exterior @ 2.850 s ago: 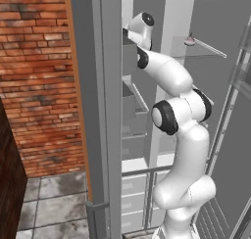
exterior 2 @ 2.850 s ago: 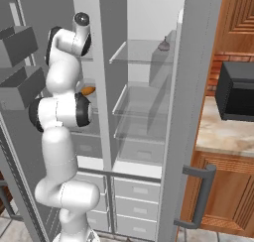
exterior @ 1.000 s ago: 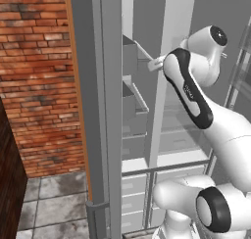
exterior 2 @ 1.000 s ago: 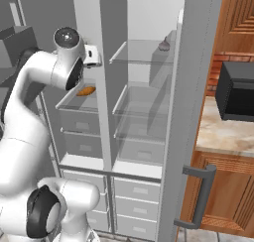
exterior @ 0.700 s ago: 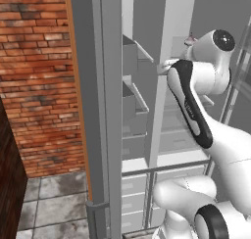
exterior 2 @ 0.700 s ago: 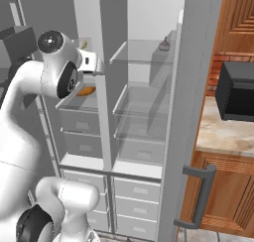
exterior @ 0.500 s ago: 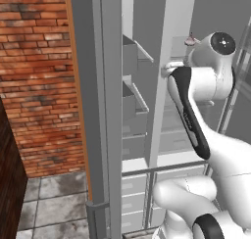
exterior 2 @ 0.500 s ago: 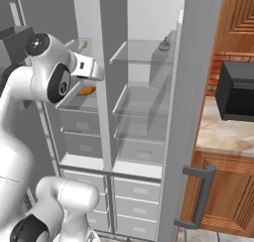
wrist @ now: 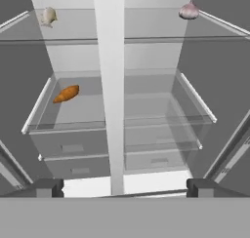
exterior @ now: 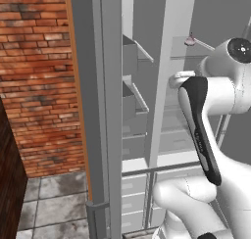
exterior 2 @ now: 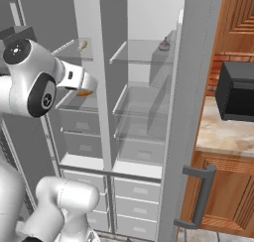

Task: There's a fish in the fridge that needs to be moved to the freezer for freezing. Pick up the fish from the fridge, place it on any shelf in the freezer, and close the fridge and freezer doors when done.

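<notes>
Garlic bulb on top glass shelf, upper right; gripper fingers spread wide, empty. Best back away and close the doors.

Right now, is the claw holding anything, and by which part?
Nothing is held. The claw is open and empty in the hand view, its two dark tips spread wide, facing the open fridge shelves.

Glass shelves are carrying the loose items — a pinkish-grey bulb-shaped object is sitting on the right compartment's top shelf, a pale lump on the left compartment's top shelf, and an orange piece is lying one shelf lower.
</notes>
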